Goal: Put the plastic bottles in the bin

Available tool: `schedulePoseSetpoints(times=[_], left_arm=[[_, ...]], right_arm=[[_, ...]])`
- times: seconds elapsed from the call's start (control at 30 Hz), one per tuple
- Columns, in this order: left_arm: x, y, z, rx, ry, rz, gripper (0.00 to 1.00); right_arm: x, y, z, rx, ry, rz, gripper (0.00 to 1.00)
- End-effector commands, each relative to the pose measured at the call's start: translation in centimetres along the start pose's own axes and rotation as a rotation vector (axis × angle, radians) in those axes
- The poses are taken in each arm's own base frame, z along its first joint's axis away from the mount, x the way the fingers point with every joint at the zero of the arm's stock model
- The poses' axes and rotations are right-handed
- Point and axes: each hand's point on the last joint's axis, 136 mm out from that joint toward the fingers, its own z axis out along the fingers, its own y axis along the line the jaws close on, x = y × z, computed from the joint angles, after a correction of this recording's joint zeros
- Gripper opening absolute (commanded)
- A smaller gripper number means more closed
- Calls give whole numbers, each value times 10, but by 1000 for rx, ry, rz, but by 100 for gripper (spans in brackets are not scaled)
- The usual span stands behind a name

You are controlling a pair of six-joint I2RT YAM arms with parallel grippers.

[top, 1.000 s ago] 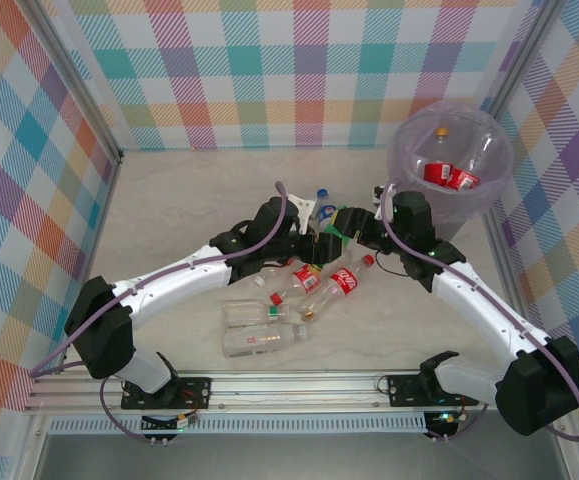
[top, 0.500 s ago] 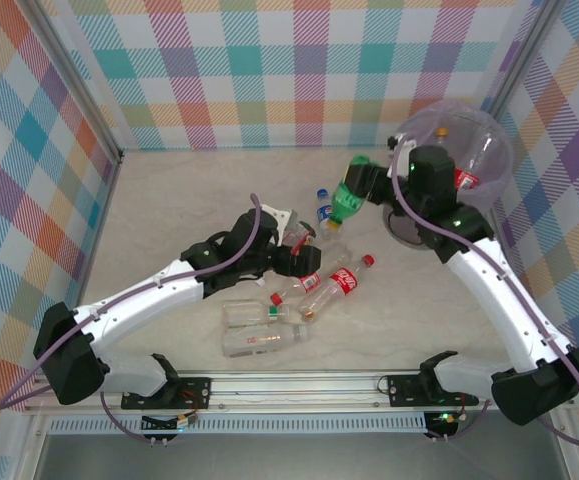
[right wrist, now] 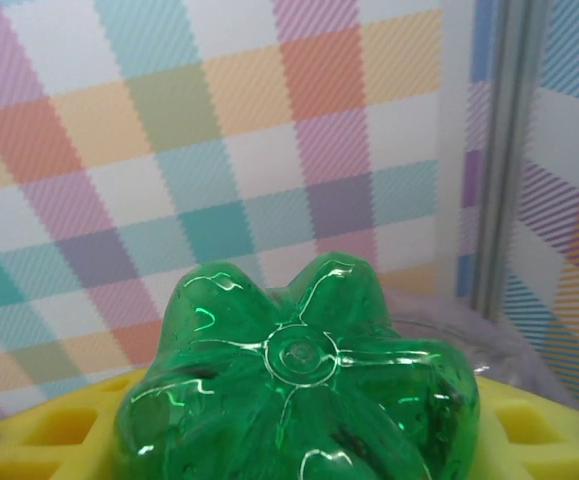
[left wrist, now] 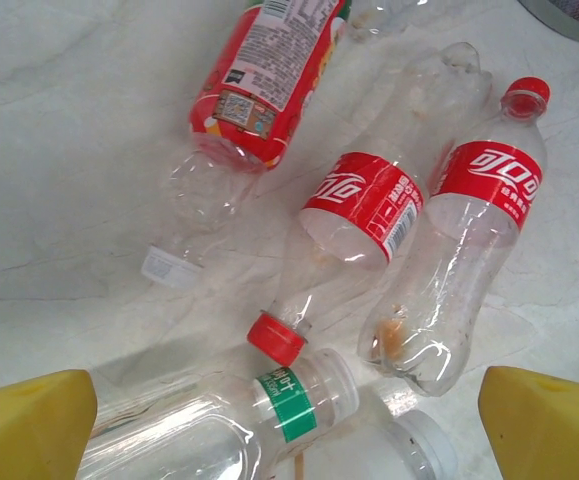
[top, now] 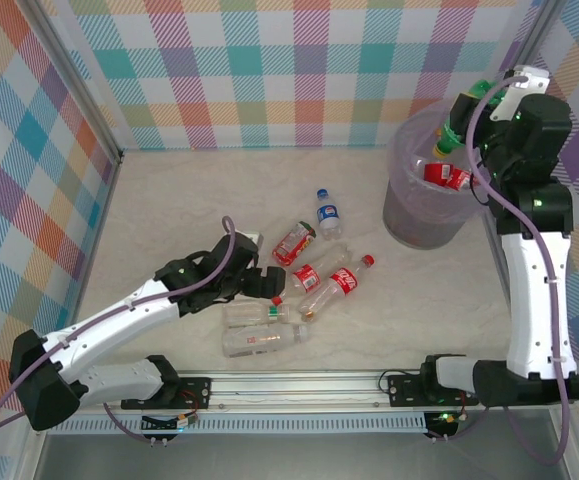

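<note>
Drop-off step in hand at the far right. Gripping a green plastic bottle (right wrist: 294, 380) across its body with the right tool (top: 466, 120), jaws part-closed around it, ribbed base turned toward the wrist camera. Holding it high over the round dark-grey bin with the lilac liner (top: 416, 228), seemingly above the mouth, though exact alignment is hard to judge. Already inside: red-labelled clear bottles (top: 447, 176).

At the near left, hovering low with the left tool (top: 261, 284), spread wide and holding nothing, just over the cluster on the pale marbled desk (top: 169, 210). Lying there side by side: a red-capped cola bottle (left wrist: 474, 230) and a second cola bottle (left wrist: 354, 215). Just beyond, a red-wrapped bottle with a white cap (left wrist: 259, 90); nearer, a clear green-labelled bottle (left wrist: 289, 400). Farther back and apart, a small blue-labelled bottle (top: 326, 213).

Next, probably: confirm clearance over the rim, then open the right tool and let the green bottle fall. For the left: lower around one bottle, close across the body, and mind neighbours, since round bottles roll when nudged.
</note>
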Motion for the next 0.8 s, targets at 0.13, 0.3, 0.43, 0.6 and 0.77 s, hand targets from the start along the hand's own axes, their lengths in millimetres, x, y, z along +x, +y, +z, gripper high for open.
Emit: schedulePoseSetpoints(times=[0.13,0.3,0.43,0.6,0.77], left_arm=[[1,19,2,-76,-8,-32,95],[-5,18,8,-62,-29,-40,92],[-9,16,11,-59,-21,-32,92],[-13,13,16,-43,-17,-20,90],[-29,3,29,-18,9,26,90]], right_arm=[[39,-35,59,137,86,-88,43],[80,-45,95,137,205,-62,43],[114,-39,108,81,290,-9,45],[149,-28,114,10,393,42,51],[140,-21,100,-31,416,32,78]])
